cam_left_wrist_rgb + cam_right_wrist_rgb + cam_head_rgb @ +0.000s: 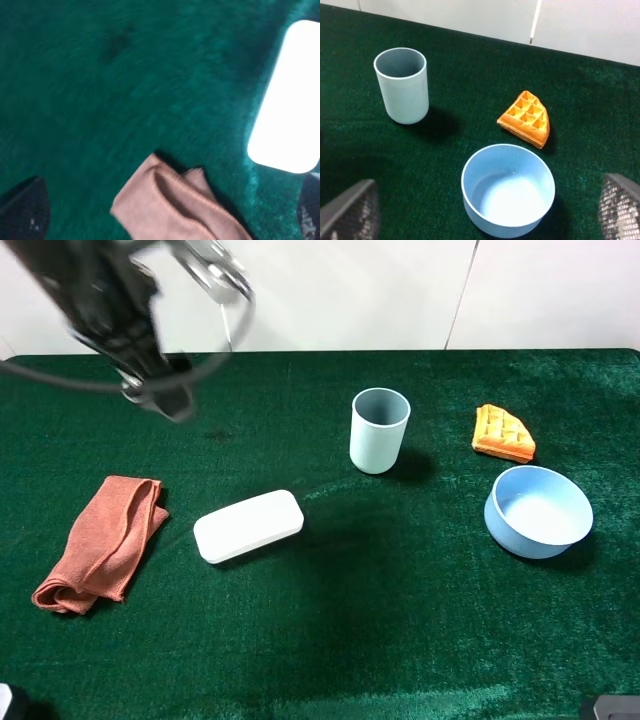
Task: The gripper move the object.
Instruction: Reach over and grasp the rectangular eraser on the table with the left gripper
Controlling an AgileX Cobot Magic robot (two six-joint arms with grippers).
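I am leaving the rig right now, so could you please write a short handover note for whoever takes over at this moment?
Left gripper: open, empty, raised over the table's far left, apart from the white box.
Right gripper: open, empty, facing the blue bowl.
White box: lying flat on the green table, between the salmon cloth and the blue cup.
Done: nothing gripped yet.
Left to do: probably lower the left gripper onto the box, close, move it.
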